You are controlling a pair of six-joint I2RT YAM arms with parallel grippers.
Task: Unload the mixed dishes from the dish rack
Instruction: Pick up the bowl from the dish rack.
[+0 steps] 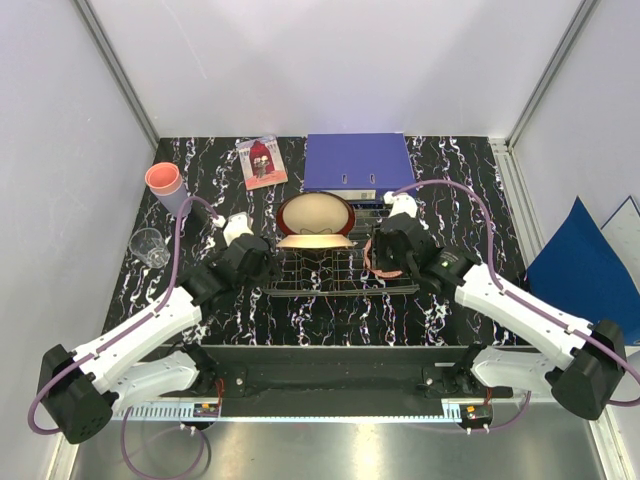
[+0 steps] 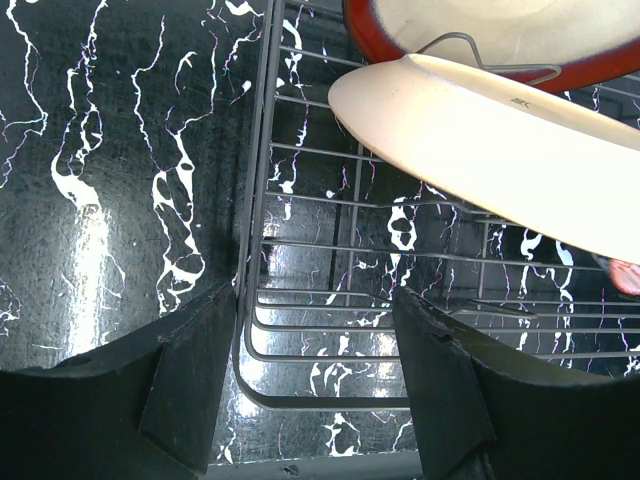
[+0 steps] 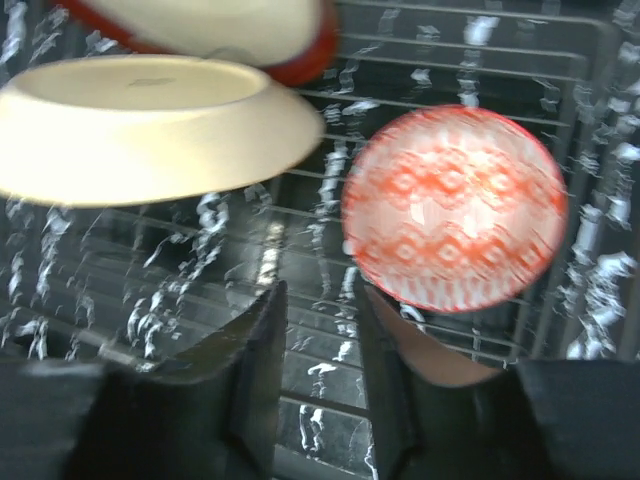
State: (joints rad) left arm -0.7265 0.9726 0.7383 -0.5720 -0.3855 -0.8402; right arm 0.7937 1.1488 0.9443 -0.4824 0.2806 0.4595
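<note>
The dish rack (image 1: 335, 280) stands mid-table. In it a cream plate (image 1: 317, 241) leans in front of a red-rimmed cream bowl (image 1: 316, 213), and a red-white patterned bowl (image 1: 371, 258) lies at its right end. My left gripper (image 2: 315, 350) is open over the rack's (image 2: 300, 250) near left corner, with only wire between its fingers; the plate (image 2: 500, 130) is ahead. My right gripper (image 3: 320, 330) is open over the rack's wires (image 3: 560, 60), nothing between its fingers. The patterned bowl (image 3: 455, 205) lies just beyond its right finger. That view is blurred.
Stacked pink cups (image 1: 165, 185) and a clear glass (image 1: 150, 247) stand on the table at the left. A blue binder (image 1: 357, 162) and a picture card (image 1: 261, 161) lie behind the rack. A blue sheet (image 1: 580, 260) sits beyond the right wall edge.
</note>
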